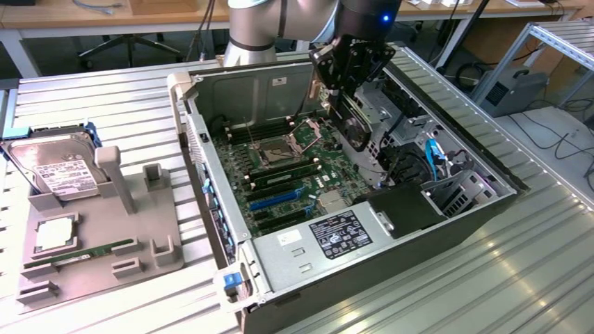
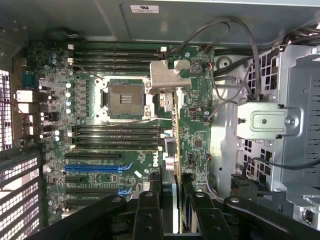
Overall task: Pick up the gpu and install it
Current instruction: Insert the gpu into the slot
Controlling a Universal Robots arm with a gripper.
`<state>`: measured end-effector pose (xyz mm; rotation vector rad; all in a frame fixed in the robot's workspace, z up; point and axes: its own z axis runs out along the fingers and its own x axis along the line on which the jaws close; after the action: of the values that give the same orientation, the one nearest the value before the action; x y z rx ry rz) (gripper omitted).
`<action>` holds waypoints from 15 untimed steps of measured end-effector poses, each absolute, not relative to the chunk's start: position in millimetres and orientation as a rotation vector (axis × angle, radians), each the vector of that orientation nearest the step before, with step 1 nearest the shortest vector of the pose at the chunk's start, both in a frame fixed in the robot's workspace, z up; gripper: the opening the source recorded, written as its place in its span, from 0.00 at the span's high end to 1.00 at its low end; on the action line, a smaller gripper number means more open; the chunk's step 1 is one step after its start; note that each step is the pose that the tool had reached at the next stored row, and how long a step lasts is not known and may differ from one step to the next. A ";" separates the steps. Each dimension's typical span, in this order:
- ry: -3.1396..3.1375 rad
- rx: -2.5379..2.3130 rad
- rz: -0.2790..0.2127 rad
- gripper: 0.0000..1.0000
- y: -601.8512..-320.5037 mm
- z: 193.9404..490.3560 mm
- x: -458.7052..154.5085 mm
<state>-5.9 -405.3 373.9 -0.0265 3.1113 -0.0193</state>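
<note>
the gripper [image 1: 341, 90] is clamped on the gpu [image 1: 360, 136], holding it edge-down over the motherboard [image 1: 278, 174] inside the open computer case [image 1: 371, 278] (the hard drive [image 1: 58, 167] sits outside on a grey holder [image 1: 102, 257]).

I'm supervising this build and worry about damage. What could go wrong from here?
The gpu, held in the gripper, hangs crosswise to the blue slot; lowered so, it might strike the motherboard. Its metal bracket is near the CPU socket and could hit it. The grey cables beside it may snag.
</note>
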 end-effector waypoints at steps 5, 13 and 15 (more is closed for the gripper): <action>3.111 -0.034 -0.021 0.73 -405.3 373.9 -5.9; 3.111 -0.044 -0.022 0.73 -405.3 373.9 -5.9; 3.111 -0.047 -0.023 0.73 -405.3 373.8 -5.9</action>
<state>-5.9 -405.3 373.8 -0.0467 3.1110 -0.0228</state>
